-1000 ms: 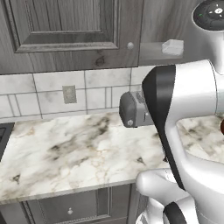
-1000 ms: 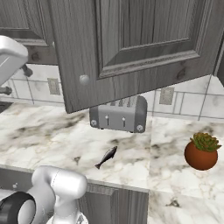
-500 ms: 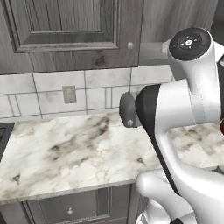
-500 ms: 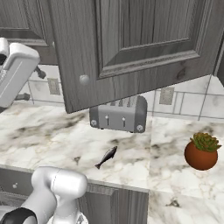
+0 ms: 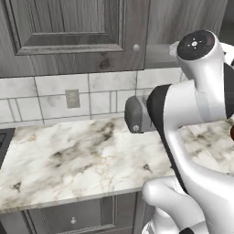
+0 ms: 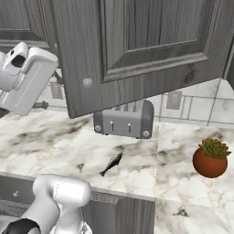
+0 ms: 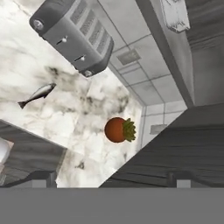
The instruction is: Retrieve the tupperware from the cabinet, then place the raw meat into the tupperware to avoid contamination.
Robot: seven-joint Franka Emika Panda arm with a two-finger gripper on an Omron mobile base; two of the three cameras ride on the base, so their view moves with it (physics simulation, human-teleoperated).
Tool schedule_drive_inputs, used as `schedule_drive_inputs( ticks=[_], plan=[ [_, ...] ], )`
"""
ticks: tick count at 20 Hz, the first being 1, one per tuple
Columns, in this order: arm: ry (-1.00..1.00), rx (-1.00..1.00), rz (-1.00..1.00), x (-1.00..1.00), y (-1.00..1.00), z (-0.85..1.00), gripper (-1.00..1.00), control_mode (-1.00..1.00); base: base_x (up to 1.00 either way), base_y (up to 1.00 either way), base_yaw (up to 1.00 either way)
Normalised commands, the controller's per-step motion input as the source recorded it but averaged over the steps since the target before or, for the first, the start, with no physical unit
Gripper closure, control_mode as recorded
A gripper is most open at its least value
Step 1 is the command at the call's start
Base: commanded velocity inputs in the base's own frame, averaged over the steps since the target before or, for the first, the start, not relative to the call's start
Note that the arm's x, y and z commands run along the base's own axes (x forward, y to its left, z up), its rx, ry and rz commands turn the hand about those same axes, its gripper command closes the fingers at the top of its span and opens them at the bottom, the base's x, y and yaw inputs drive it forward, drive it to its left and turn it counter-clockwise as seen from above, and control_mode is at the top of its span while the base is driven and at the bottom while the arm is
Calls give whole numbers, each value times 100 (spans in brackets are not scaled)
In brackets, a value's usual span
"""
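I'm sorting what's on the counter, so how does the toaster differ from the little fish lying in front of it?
The toaster is a bulky grey box with slots on top; the fish is tiny, slender and dark. The toaster stands upright by the tiled wall; the fish lies flat nearer the counter's front edge. Both rest on the marble counter.

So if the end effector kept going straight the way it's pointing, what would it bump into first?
Probably the counter, near the potted plant at the middle of the hand view, though depth is hard to judge. The open door lies close beside that line.
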Motion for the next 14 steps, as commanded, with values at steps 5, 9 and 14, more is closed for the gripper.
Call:
schedule_drive_inputs(
  ticks=[5, 9, 14],
  plan=[
    [21, -9, -31, 0, -24, 3, -100, -100, 0, 0, 0],
    [16, -10, -32, 0, -21, 0, -100, -100, 0, 0, 0],
    [12, -9, -30, -4, -24, 0, -100, -100, 0, 0, 0]
  ],
)
